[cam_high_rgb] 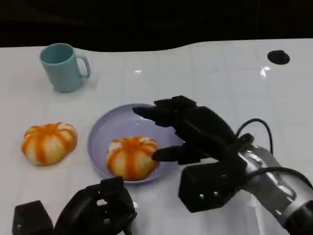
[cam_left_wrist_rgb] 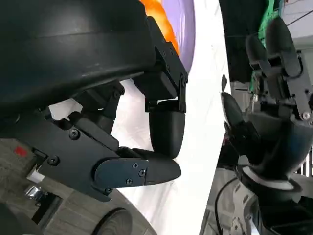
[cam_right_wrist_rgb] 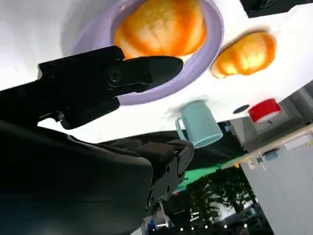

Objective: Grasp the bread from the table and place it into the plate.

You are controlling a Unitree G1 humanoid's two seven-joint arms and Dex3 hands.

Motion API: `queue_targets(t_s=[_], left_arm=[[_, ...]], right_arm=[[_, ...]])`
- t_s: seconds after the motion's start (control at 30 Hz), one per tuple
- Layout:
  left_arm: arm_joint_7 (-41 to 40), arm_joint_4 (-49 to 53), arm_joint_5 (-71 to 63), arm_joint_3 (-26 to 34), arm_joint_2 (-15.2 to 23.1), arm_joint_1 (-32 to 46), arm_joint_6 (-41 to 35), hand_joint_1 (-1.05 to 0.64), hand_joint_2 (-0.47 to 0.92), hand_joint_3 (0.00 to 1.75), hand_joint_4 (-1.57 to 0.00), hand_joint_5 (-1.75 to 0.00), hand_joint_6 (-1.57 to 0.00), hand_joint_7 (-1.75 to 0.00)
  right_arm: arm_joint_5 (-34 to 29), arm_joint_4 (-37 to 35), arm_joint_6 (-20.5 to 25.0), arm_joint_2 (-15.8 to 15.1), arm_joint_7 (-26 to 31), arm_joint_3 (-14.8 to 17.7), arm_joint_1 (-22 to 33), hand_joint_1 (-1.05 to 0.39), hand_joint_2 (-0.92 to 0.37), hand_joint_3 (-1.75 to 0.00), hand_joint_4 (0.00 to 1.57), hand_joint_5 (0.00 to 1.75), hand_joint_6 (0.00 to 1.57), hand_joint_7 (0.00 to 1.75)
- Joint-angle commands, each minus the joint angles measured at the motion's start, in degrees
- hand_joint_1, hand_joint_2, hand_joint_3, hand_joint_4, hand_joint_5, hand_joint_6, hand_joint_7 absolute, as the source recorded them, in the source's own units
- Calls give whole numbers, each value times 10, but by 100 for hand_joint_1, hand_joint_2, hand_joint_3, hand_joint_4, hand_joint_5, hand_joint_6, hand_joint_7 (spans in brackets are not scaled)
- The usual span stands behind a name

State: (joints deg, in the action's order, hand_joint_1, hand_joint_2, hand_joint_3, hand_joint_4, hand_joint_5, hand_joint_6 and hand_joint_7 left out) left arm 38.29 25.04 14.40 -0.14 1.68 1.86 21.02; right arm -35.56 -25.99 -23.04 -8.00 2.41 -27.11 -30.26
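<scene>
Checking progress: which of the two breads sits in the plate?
The bread beside the right robot hand, inside the purple plate; the other bread lies on the table.

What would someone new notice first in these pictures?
The right hand hangs open over the lilac plate, where one orange-striped bread already lies. A second bread sits on the table to the plate's left, with a teal mug farther back.

Orange-striped bread [cam_high_rgb: 132,156] in lilac plate [cam_high_rgb: 100,132], a similar bun [cam_high_rgb: 49,142] apparently on table beside
</scene>
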Motion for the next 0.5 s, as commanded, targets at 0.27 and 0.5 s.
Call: queue_targets(t_s=[0.27,0.5], left_arm=[[-4,6,1,4,5,-4,4,-54,64,69,-78,-175,-76,-142],[-7,4,-5,1,5,-5,6,-54,63,70,-79,-175,-75,-143]], right_arm=[[4,36,-118,-68,102,54,81,-41,-92,-7,25,61,50,9],[19,50,-169,-88,137,93,127,-18,-91,-7,52,86,74,19]])
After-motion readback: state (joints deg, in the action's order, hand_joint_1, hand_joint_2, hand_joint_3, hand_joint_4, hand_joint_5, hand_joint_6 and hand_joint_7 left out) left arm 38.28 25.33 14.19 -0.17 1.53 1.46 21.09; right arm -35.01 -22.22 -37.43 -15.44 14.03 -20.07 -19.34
